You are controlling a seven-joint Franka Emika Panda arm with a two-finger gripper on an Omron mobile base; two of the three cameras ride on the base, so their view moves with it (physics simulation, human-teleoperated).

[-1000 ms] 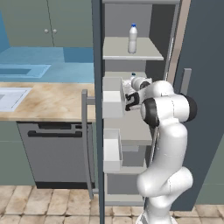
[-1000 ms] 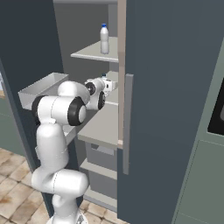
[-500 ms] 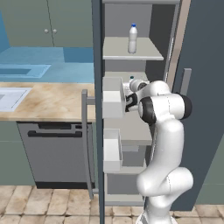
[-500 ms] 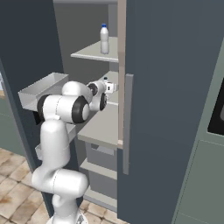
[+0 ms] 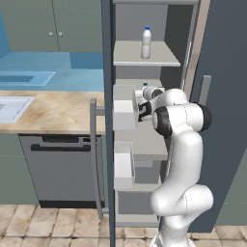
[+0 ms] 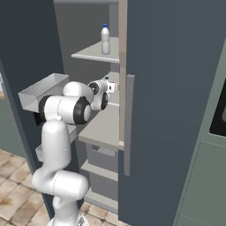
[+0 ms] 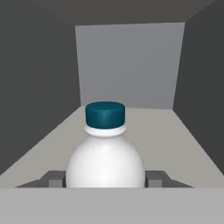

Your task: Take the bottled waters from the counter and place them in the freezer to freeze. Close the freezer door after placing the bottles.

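In the hand view, the tool (image 7: 105, 178) sits at the bottom centre of the frame, its two dark fingertips (image 7: 54, 178) pinching a white bottle (image 7: 105, 162) from either side. The bottle stands upright, long axis vertical in that frame, blue cap at the top. Its lower half is hidden behind the tool's grey body, so whether it rests on the shelf (image 7: 192, 153) cannot be told. Behind it the pale shelf runs back to a grey rear wall at the upper centre, with dark side walls left and right.

In the left base view, the white arm (image 5: 181, 159) rises from the lower right and bends into the open freezer (image 5: 147, 140) at mid-frame. The tool and the held bottle are mostly hidden there behind the wrist and a white door bin (image 5: 124, 107); only a small bit of cap seems to show. Further back, at the upper centre, a second bottle (image 5: 146, 43) stands upright on the higher shelf (image 5: 130, 55), cap up. The freezer door (image 5: 107, 120) stands open, seen edge-on, its bar handle (image 5: 94, 159) towards the left. Beyond it, at mid-left, lies the beige worktop (image 5: 58, 113) with the sink cut off by the frame's left edge.

In the right base view, the second bottle (image 6: 105, 39) is at the upper centre, and the closed right-hand door panel (image 6: 176, 101) hides the right part of the shelves.
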